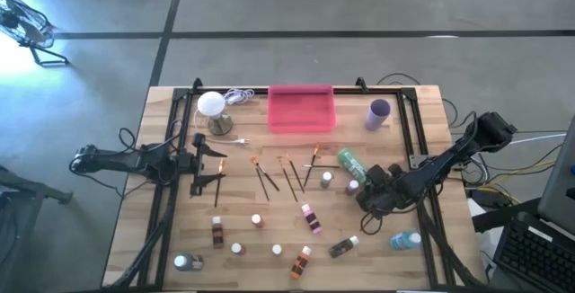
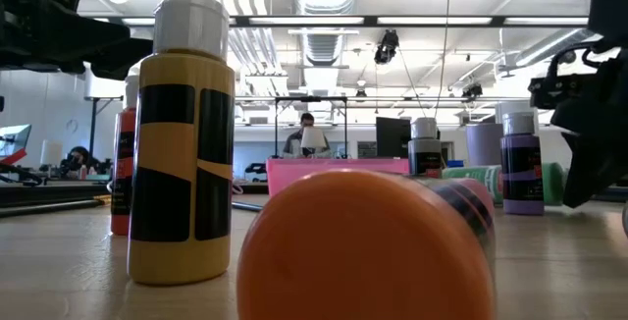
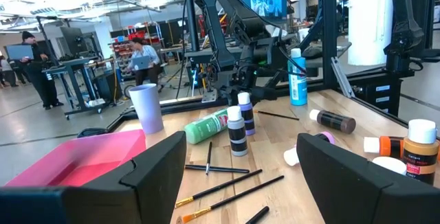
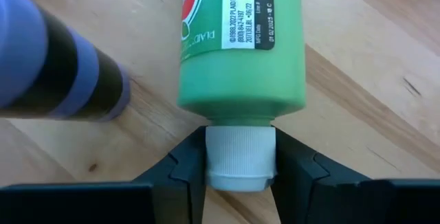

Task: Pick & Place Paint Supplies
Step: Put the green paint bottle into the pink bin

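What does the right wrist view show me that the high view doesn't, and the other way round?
Only the right wrist view shows the right gripper's fingers standing on either side of the green bottle's white cap, and the bottle's label.

Only the high view shows the whole layout: the pink tray, purple cup, paintbrushes, scattered small bottles, and the left gripper waiting open at the table's left side.

Both show the green bottle lying on the table and the small purple bottle next to it.
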`<action>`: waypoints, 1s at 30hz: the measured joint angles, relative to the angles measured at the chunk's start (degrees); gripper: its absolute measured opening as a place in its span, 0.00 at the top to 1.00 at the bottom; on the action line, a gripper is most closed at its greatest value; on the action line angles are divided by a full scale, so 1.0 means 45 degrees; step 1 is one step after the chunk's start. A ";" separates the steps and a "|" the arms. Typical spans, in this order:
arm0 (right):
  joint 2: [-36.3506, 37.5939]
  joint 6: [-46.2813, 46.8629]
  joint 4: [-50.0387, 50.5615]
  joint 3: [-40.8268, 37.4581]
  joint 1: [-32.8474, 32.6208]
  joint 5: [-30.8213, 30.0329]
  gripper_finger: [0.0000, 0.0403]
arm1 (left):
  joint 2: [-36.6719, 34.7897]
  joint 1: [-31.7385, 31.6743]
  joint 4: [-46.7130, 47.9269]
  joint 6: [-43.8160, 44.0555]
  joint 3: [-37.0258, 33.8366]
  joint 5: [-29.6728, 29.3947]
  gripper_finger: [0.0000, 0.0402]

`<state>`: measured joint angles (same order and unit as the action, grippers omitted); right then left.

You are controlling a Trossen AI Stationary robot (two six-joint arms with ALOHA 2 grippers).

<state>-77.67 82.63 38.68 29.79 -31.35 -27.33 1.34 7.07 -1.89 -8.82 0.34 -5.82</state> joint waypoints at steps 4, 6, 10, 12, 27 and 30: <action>0.0000 -0.0079 0.0141 0.0137 0.0000 -0.0173 0.72 | -0.0003 0.0003 0.0000 0.0000 0.0000 0.0000 0.30; 0.0000 -0.0062 0.0379 0.0209 0.0005 -0.0235 0.72 | -0.0002 0.0003 0.0000 0.0001 0.0000 0.0000 0.30; 0.0000 0.0095 0.1053 0.0408 0.0005 -0.0262 0.72 | 0.0000 0.0004 0.0000 0.0002 0.0000 0.0000 0.30; 0.0000 0.0225 0.1427 0.0587 0.0005 -0.0311 0.72 | -0.0002 0.0004 0.0000 0.0002 0.0000 0.0000 0.30; 0.0913 -0.1139 0.6286 0.3895 0.0317 -0.2940 0.71 | -0.0001 0.0002 0.0000 0.0000 0.0000 0.0002 0.30; 0.1010 -0.2492 0.6705 0.4621 0.0779 -0.3007 0.72 | 0.0001 0.0004 -0.0005 0.0000 0.0000 0.0005 0.30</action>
<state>-73.12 71.41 68.85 50.59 -27.85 -40.87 1.34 7.09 -1.91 -8.82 0.34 -5.80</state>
